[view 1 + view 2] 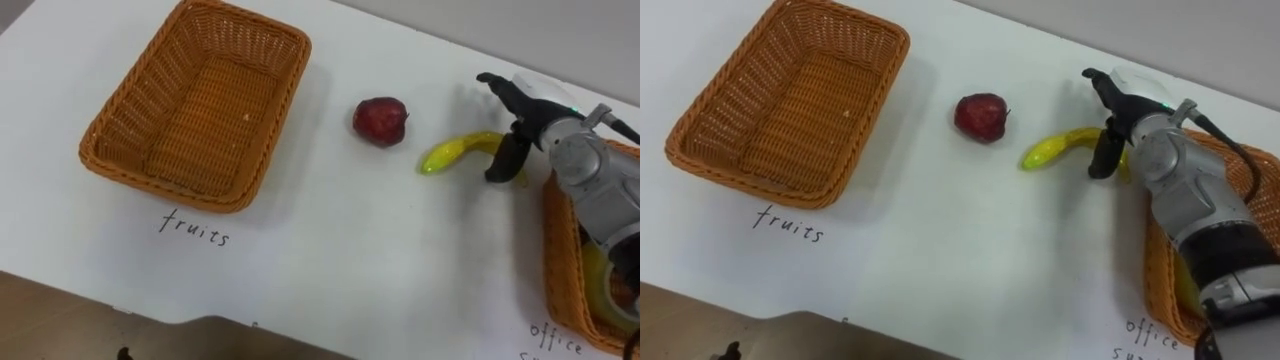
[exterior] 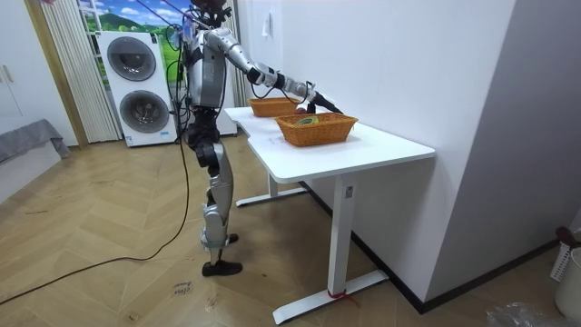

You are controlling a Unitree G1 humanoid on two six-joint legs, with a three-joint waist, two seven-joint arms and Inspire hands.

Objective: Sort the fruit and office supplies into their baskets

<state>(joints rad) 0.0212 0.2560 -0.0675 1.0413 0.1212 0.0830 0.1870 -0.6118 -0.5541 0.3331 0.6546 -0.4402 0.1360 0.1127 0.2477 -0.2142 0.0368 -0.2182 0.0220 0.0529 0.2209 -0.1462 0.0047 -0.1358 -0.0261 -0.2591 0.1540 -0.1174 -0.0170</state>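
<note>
Right hand [image 1: 530,120] is hovering open, holding nothing, over the end of the banana [image 1: 455,152] lying between apple [image 1: 380,120] and office basket [image 1: 550,250]; pinching so far out is risking it pivoting and slipping free.

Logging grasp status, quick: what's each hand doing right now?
Right hand: open, fingers spread over the curved yellow-green banana, not yet gripping it.
Left hand: cannot be told.

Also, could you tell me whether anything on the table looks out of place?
Nothing is spilled or damaged. The fruits basket is empty, while the apple and banana lie loose on the table, the right hand over the banana's end. A yellow thing lies in the office basket, half hidden; I cannot tell what.
</note>
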